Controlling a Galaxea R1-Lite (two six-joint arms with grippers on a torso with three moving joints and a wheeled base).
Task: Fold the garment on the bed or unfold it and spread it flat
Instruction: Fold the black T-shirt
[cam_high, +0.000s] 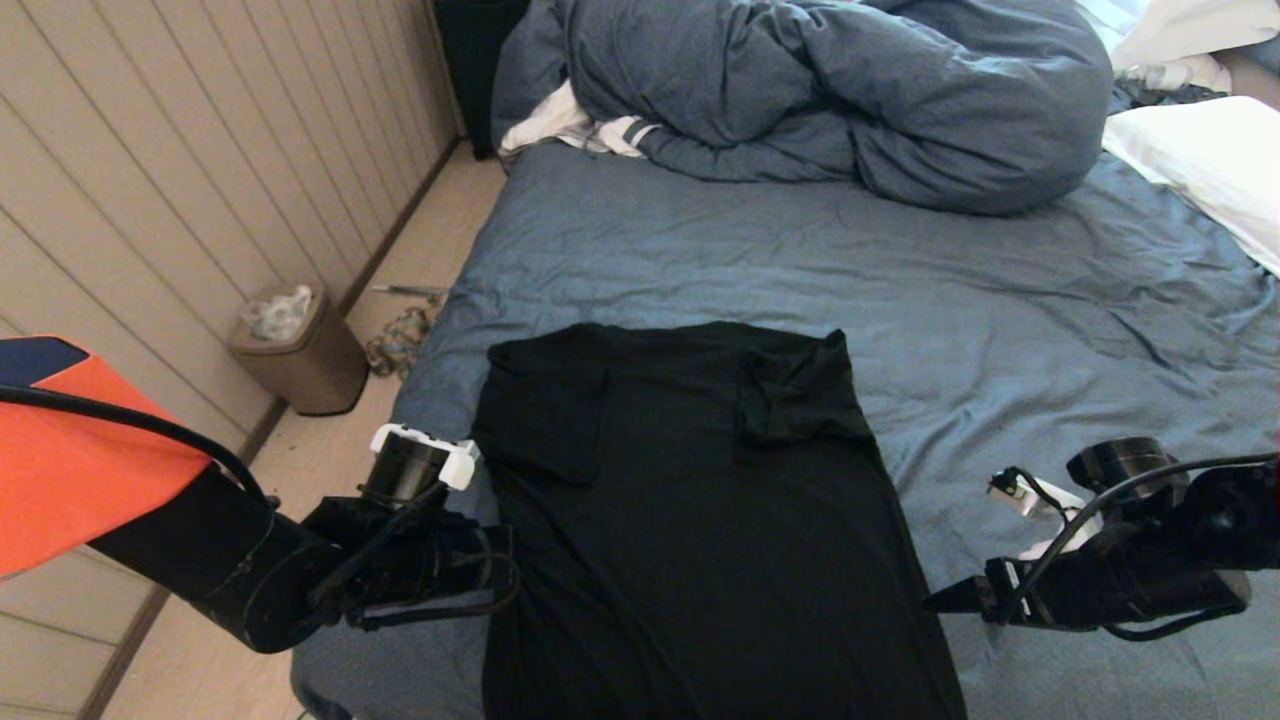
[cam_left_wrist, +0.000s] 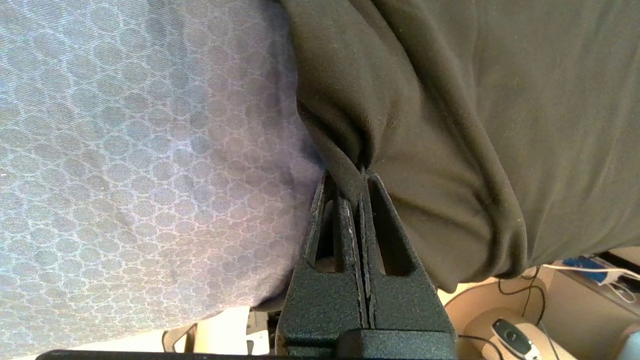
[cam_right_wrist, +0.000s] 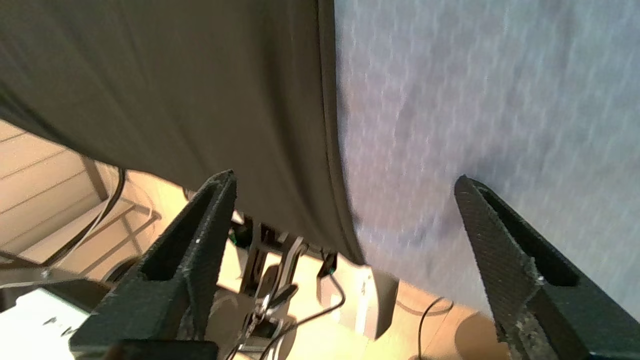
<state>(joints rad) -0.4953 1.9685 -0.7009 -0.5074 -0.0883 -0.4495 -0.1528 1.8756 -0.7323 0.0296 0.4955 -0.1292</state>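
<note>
- While the black T-shirt (cam_high: 700, 520) lies on the slate-blue sheet of the bed (cam_high: 1000, 330), its plain side is turned up and both sleeves are folded inward over the chest.
- The shirt's lower part hangs over the near edge of the mattress, as is seen in both wrist views.
- The left gripper (cam_left_wrist: 361, 172) is placed at the shirt's left side edge; its jaws are pressed together, and a fold of the black fabric is pinched between the fingertips (cam_left_wrist: 350, 200).
- The right gripper (cam_right_wrist: 345, 185) is held just beside the shirt's right side edge; its jaws are spread wide, and nothing is held between them.
- A bunched blue-grey duvet (cam_high: 830, 90) is heaped at the far end of the bed, well apart from the shirt, with a white pillow (cam_high: 1210, 160) at the far right.
- A small bin (cam_high: 300, 350) is set on the floor by the panelled wall.
</note>
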